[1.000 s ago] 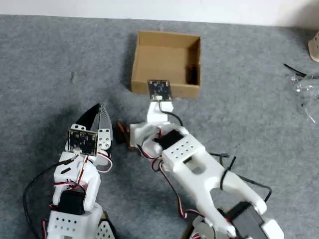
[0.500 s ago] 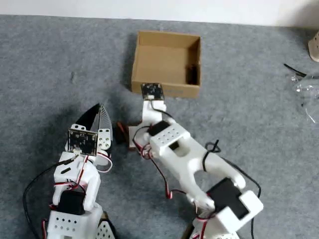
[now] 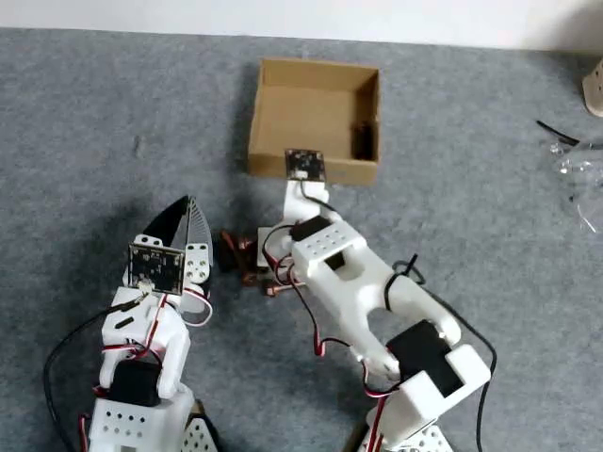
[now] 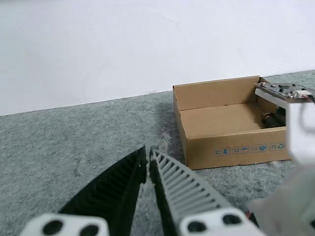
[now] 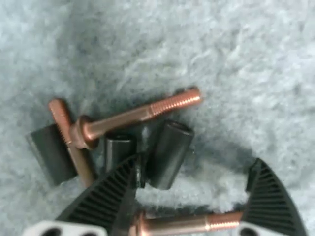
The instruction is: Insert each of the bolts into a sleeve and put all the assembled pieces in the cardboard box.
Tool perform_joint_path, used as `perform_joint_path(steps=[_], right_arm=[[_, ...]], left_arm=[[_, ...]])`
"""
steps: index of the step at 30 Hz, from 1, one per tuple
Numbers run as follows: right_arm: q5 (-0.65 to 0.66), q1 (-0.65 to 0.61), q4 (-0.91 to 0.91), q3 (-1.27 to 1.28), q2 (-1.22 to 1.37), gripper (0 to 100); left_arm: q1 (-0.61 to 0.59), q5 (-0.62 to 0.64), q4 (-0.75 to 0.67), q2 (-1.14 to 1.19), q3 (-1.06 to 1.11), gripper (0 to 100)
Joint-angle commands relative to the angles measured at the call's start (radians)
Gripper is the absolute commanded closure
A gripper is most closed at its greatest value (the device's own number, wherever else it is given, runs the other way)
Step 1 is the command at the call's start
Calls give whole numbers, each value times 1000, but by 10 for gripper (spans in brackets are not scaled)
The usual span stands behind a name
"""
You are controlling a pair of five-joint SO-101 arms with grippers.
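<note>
- A table covered in grey carpet [image 3: 490, 188] carries everything.
- A cardboard box [image 3: 266, 162], open on top, sits toward the far side.
- Three copper bolts [image 5: 140, 114] and dark sleeves [image 5: 170, 150] lie loose in one cluster near the box, and some of them touch.
- Clear plastic scraps [image 3: 577, 165] lie well apart from the box, at the table's edge.

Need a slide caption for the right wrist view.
Open right gripper over loose copper bolts and black sleeves on grey carpet.
</note>
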Motion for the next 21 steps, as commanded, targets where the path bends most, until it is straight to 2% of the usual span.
perform_joint_path(steps=[1,3,13,18,21], right_arm=[[-12,21,12,-31,-4,803],[-9,21,12,-31,-2,833],[-6,22,12,-31,-2,834],[-5,79,21,-31,-2,834],[-5,119,96,-38,-2,834]], left_arm=[[-5,-6,-11,-10,21,966],[-5,-6,-11,-10,21,966],[-5,-6,-11,-10,21,966],[-5,-6,-11,-10,21,966],[-5,-5,-11,-10,21,966]])
